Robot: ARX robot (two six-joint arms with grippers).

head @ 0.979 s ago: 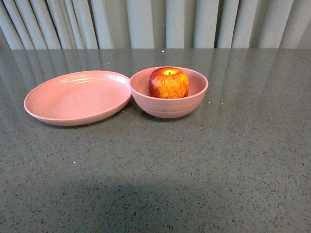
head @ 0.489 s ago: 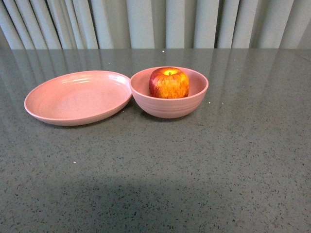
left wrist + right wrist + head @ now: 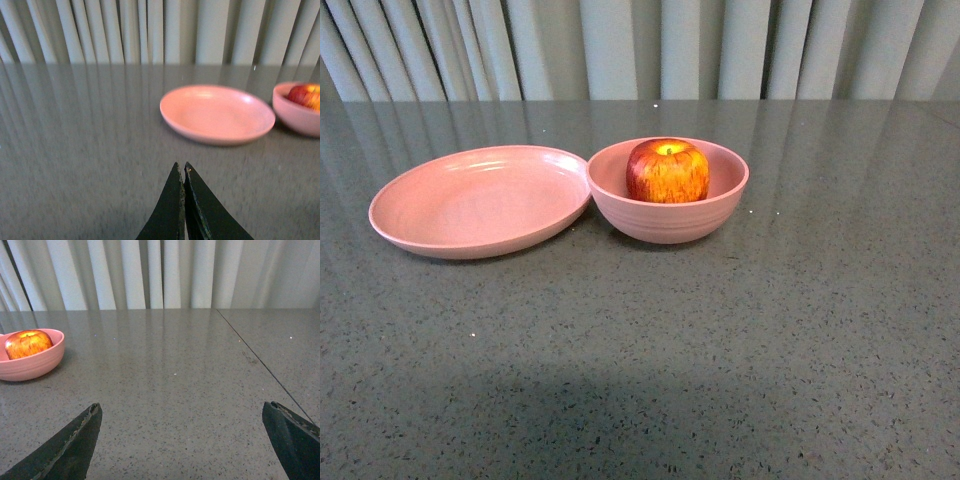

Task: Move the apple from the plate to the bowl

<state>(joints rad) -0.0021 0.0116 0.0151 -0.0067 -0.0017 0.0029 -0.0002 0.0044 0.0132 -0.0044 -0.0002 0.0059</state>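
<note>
Nothing moved since earlier frames: one apple (image 3: 667, 171) sits in the one bowl (image 3: 668, 222), just beside the one bare plate (image 3: 480, 200). Grey table (image 3: 720, 350), curtain (image 3: 640, 48) behind. Left gripper (image 3: 181, 170) pinched together, right gripper (image 3: 182, 427) spread wide.

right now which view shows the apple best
The front view: the apple sits whole and centered in the bowl. Right wrist view shows it at the frame edge; left wrist view catches only a blurred sliver.
</note>
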